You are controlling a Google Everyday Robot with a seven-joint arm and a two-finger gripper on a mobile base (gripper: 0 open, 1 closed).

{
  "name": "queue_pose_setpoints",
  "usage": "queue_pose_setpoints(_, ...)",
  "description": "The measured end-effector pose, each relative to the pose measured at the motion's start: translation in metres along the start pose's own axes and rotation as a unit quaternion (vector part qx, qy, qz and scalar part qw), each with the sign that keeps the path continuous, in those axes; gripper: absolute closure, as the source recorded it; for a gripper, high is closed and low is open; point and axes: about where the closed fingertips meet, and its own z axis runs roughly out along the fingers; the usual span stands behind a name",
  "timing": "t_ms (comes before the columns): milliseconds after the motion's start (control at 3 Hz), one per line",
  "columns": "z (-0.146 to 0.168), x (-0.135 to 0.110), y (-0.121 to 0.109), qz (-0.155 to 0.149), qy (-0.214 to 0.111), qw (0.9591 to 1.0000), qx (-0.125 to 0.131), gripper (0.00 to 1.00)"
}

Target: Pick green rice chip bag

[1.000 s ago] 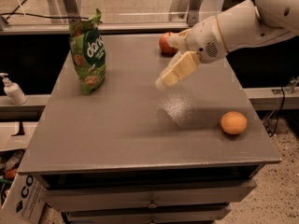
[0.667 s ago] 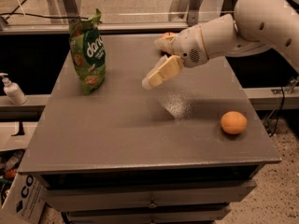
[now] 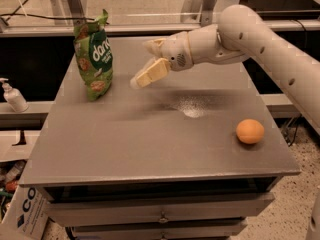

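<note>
Camera view of the workspace. A tall, crinkly bright-green rice chip bag (image 3: 93, 59) with a dark green oval, white lettering and orange-brown chip pictures is standing upright near the far left corner of a flat grey tabletop (image 3: 150, 144), leaning slightly. The two-finger gripper (image 3: 141, 64), with tan pads on a cream-white wrist, is hovering above the far middle of the tabletop, to the right of the bag and apart from it, pointing toward the bag. Its fingers are standing spread, one (image 3: 150, 75) angling down toward the surface and the other (image 3: 154, 45) sitting higher behind it, with nothing between them. The thick white jointed arm (image 3: 260, 39) is reaching in from the right edge of the view and casting a soft shadow on the surface below. A small round orange fruit (image 3: 250, 131) is lying near the right front of the tabletop, well apart from both bag and gripper. A white pump-top bottle (image 3: 12, 96) is standing on a lower ledge left of the table. A grey drawer front (image 3: 161, 213) is showing beneath the tabletop, and a white cardboard box (image 3: 25, 215) with dark lettering is sitting on the floor at lower left.
</note>
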Motion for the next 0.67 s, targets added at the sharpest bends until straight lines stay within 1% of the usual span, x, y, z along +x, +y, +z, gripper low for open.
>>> queue_pose_setpoints(333, 0.033, -0.009, -0.011, -0.004, -0.028, 0.9993, -0.023, 0.0)
queue_pose_setpoints(667, 0.062, -0.012, -0.02, -0.004, -0.047, 0.9981, -0.038, 0.0)
